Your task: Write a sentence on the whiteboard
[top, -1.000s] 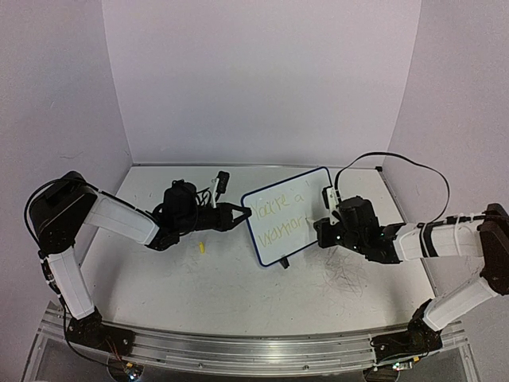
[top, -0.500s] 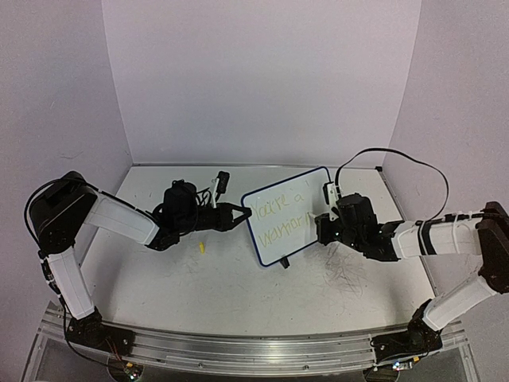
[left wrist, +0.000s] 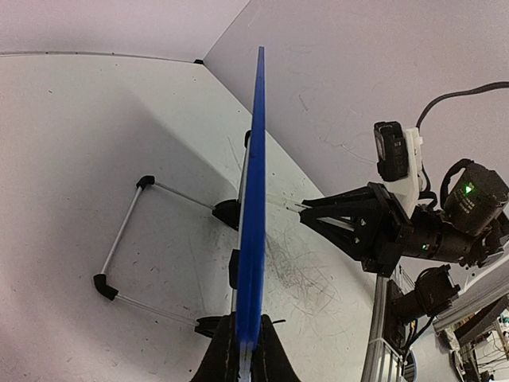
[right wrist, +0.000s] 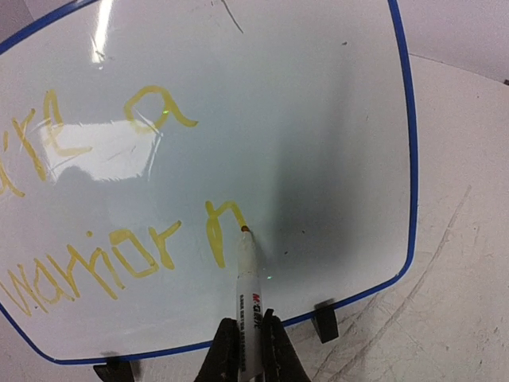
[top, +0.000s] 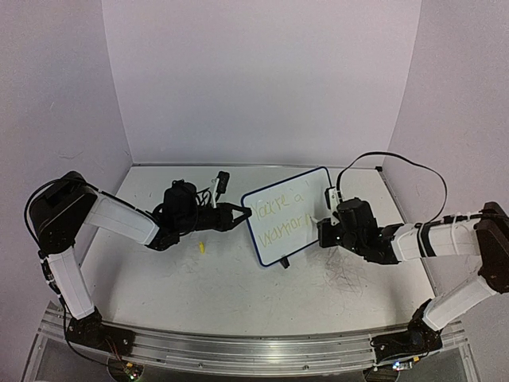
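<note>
Right-wrist view: my right pincer (right wrist: 246,354) clamps the marker (right wrist: 249,296). Its tip, at 12 o'clock, touches the whiteboard (right wrist: 334,119) at the last letter of the sentence (right wrist: 127,243). Blank whiteboard lies toward 3 o'clock. My left pincer (left wrist: 245,358) grips the whiteboard's edge.

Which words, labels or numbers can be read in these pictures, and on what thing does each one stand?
"a": whiteboard, upper line of the yellow sentence; the word before it is cut off in the right wrist view and faint from above.
"Warrior": whiteboard, lower line.
"n": after "Warrior", at the marker tip.
Marker barrel: red and black print, too small to read.
</note>
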Robot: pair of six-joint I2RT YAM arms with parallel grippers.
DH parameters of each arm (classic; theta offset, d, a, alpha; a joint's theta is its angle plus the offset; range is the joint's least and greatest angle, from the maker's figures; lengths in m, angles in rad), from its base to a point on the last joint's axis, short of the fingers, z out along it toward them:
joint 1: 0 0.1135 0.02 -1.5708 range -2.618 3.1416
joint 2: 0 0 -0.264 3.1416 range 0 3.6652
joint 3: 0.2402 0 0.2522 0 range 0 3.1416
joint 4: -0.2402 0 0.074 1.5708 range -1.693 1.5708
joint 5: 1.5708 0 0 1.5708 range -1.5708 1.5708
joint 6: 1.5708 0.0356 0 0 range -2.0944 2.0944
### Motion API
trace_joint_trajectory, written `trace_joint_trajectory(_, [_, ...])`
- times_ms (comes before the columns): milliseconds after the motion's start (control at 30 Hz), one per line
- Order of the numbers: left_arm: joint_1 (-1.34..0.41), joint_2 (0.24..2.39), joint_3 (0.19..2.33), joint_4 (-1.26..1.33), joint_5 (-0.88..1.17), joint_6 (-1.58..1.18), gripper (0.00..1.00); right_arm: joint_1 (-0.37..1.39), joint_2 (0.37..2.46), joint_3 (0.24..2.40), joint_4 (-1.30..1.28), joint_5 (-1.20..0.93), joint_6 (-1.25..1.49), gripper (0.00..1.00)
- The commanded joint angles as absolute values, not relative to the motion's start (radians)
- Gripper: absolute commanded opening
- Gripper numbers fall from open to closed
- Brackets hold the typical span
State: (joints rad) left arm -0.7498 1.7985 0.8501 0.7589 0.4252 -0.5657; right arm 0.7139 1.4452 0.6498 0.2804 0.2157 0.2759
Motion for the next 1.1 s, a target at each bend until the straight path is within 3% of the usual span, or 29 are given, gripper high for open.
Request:
trace_joint_trajectory(0, [-0.749,1.763,0.843,0.730,0.452,-0.559,0.00,0.712,1.432,0.628,0.255,0.191,0.301,0.00])
trace_joint_trajectory(1067, [-0.748,1.775,0.856,0.730,0.456,-0.560,0.00,0.685,1.452,0.701,0.294,0.210,0.248,0.00])
